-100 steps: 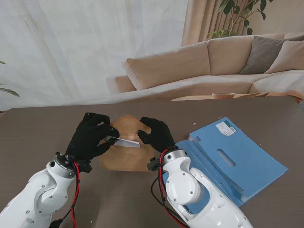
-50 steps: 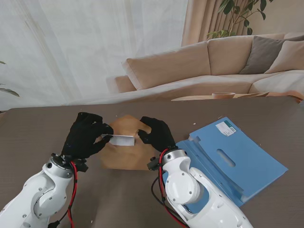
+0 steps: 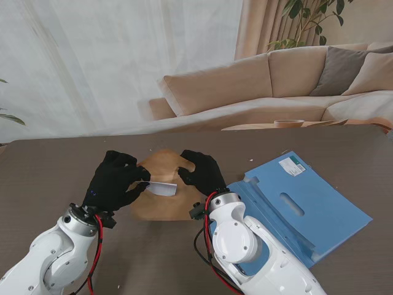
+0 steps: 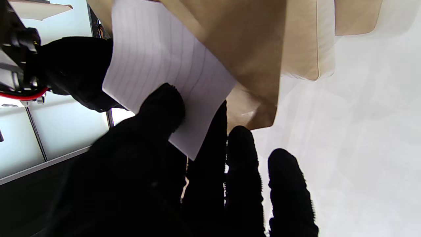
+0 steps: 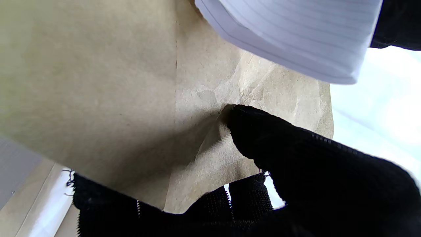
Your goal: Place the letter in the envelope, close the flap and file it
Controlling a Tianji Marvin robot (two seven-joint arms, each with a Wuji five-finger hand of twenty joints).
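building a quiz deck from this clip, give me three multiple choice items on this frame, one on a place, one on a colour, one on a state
1. Where does the blue folder lie?
A. to the right of the envelope
B. to the left of the envelope
C. on top of the envelope

2. What colour is the envelope?
A. white
B. brown
C. green

3. What is the left hand doing?
A. resting open on the table
B. gripping the folder
C. holding the letter

Answers:
1. A, the stand view shows the folder on the table on the robot's right, beside the right arm.
2. B, it shows kraft brown in every view.
3. C, the left wrist view shows its fingers pinching the lined white letter next to the envelope, which the right hand grips.
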